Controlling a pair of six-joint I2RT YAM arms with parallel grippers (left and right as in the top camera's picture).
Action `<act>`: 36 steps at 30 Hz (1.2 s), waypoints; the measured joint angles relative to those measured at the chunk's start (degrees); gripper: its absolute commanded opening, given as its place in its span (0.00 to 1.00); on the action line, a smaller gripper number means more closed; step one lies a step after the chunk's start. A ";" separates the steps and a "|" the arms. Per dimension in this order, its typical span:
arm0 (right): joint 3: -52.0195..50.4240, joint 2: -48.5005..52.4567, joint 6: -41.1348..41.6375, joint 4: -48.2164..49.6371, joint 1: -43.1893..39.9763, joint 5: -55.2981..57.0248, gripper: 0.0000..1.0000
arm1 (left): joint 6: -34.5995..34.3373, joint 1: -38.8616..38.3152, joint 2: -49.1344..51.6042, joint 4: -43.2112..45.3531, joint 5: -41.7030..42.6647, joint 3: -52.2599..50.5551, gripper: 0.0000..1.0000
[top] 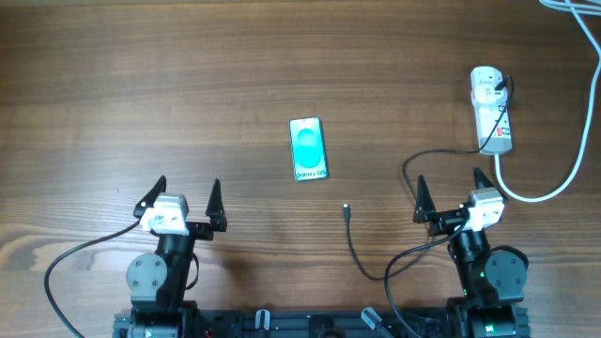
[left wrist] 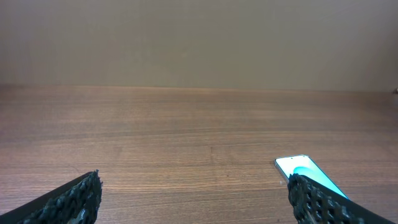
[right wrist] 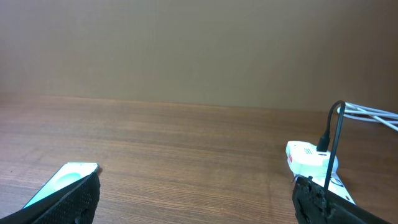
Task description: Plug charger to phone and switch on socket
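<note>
The phone lies flat mid-table, cyan screen up; it also shows in the left wrist view and the right wrist view. The white socket lies at the far right, also in the right wrist view, with the charger's black plug in it. The thin black charger cable runs down to a loose connector tip on the table below the phone. My left gripper is open and empty at the front left. My right gripper is open and empty, in front of the socket.
A thick white cord loops from the socket along the right edge to the far corner. The charger cable curves past the right arm's base. Black robot cables trail at the front left.
</note>
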 measured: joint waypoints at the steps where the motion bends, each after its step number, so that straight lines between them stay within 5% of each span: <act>1: 0.00 0.00 0.00 0.00 0.00 0.02 1.00 | 0.00 0.00 0.00 0.00 0.00 0.00 1.00; 36: 0.00 0.00 0.00 0.00 0.00 0.00 1.00 | 0.00 -0.98 0.00 0.00 -0.02 0.00 1.00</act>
